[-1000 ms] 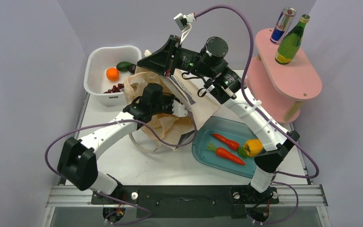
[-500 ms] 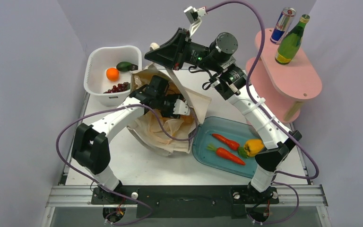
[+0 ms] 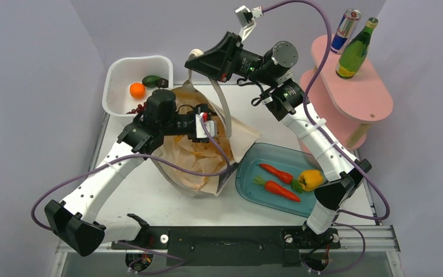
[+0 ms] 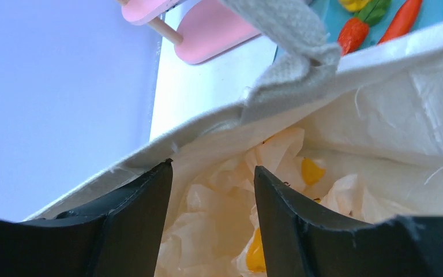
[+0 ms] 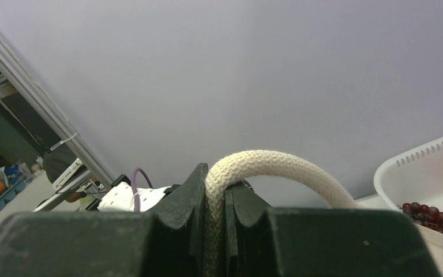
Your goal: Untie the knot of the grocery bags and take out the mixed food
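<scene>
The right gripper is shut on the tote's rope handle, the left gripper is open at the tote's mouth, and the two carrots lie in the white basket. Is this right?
One detail is wrong: the two carrots lie in the blue tray, per the top external view. The rest holds: right gripper shut on the rope handle, left gripper open at the tote.

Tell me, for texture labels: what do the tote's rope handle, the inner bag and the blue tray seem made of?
The rope handle: likely cotton, matte; braided weave shows. The inner bag: thin plastic film, translucent peach, sharply crinkled. The blue tray: probably hard plastic, glossy, slightly see-through.
</scene>
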Tool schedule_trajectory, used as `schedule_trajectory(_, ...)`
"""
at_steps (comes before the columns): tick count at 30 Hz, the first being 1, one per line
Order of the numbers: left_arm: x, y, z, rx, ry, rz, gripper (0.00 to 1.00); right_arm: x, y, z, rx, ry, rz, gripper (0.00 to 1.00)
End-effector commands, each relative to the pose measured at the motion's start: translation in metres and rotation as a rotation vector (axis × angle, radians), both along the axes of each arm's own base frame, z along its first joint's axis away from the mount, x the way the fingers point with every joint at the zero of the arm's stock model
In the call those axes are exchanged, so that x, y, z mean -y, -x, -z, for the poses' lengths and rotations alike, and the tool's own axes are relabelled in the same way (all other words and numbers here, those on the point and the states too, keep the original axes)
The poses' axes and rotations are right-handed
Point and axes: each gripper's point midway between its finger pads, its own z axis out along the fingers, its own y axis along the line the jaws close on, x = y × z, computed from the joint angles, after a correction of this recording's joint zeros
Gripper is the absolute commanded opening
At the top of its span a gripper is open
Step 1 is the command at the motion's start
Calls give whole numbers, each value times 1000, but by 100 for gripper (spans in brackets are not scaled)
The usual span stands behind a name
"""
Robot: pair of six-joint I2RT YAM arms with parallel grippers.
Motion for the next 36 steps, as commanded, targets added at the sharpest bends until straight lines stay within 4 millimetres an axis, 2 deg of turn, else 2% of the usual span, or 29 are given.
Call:
schedule_trajectory(1,4,22,-22,-98,46,49,52,15,21,-39,120,-112,-25,0)
schedule_trajectory(3,-5,33,-30,-99,40,42,52,15,20,-41,119,-117,-29,0)
schedule_trajectory(5,-19,42,-29,-100,5,9,52,16,19,-43,116,-122,-27,0)
schedule_trajectory(7,-36,51,-15,-115,-76,-21,50,17,17,-44,115,-128,-27,0)
schedule_trajectory(8,-47,54,0,-132,-148,-42,49,17,17,-44,108,-131,-31,0)
schedule_trajectory(11,-66,52,28,-149,-266,-98,46,15,16,-44,99,-140,-41,0)
schedule_trajectory(12,-72,41,43,-152,-308,-154,45,15,16,-45,93,-145,-47,0)
schedule_trajectory(13,-73,34,49,-148,-318,-183,44,14,15,-45,91,-149,-50,0)
schedule_trajectory(14,-74,16,63,-136,-336,-239,41,13,14,-43,82,-149,-53,0)
schedule_trajectory(16,-72,-14,84,-98,-357,-289,36,10,12,-41,66,-151,-63,0)
schedule_trajectory(17,-66,-27,87,-65,-345,-295,35,7,10,-38,58,-150,-68,0)
schedule_trajectory(18,-60,-37,101,-72,-370,-283,33,6,10,-37,46,-151,-74,0)
schedule_trajectory(19,-50,-49,96,-42,-342,-281,32,5,10,-37,38,-151,-79,0)
schedule_trajectory(20,-42,-58,110,-78,-346,-282,31,4,10,-36,35,-150,-80,0)
schedule_trajectory(21,-32,-70,99,-57,-305,-286,30,1,10,-34,34,-147,-81,0)
schedule_trajectory(22,-24,-78,116,-109,-313,-290,30,0,11,-33,28,-141,-82,0)
schedule_trajectory(23,-17,-87,110,-106,-288,-293,29,-3,12,-31,31,-137,-83,0)
schedule_trajectory(24,-14,-95,124,-145,-296,-304,29,-5,12,-30,29,-134,-85,0)
schedule_trajectory(27,-11,-106,135,-173,-279,-288,31,-8,13,-29,35,-129,-81,0)
schedule_trajectory(29,-10,-101,124,-193,-218,-247,42,-7,9,-30,45,-126,-66,0)
schedule_trajectory(30,-13,-96,101,-172,-161,-238,47,-7,5,-29,41,-118,-58,0)
schedule_trajectory(31,-8,-86,91,-187,-98,-198,48,-3,0,-30,51,-120,-37,0)
schedule_trajectory(32,-11,-75,60,-138,-36,-186,49,-1,-6,-29,49,-115,-19,0)
schedule_trajectory(33,-7,-63,50,-138,18,-159,50,-1,-10,-27,54,-111,-4,0)
schedule_trajectory(34,-11,-48,21,-86,74,-144,50,0,-13,-26,55,-107,8,0)
schedule_trajectory(35,-10,-36,17,-95,104,-123,51,0,-18,-22,61,-99,23,0)
schedule_trajectory(36,-15,-21,-4,-56,138,-110,51,0,-22,-18,57,-90,36,0)
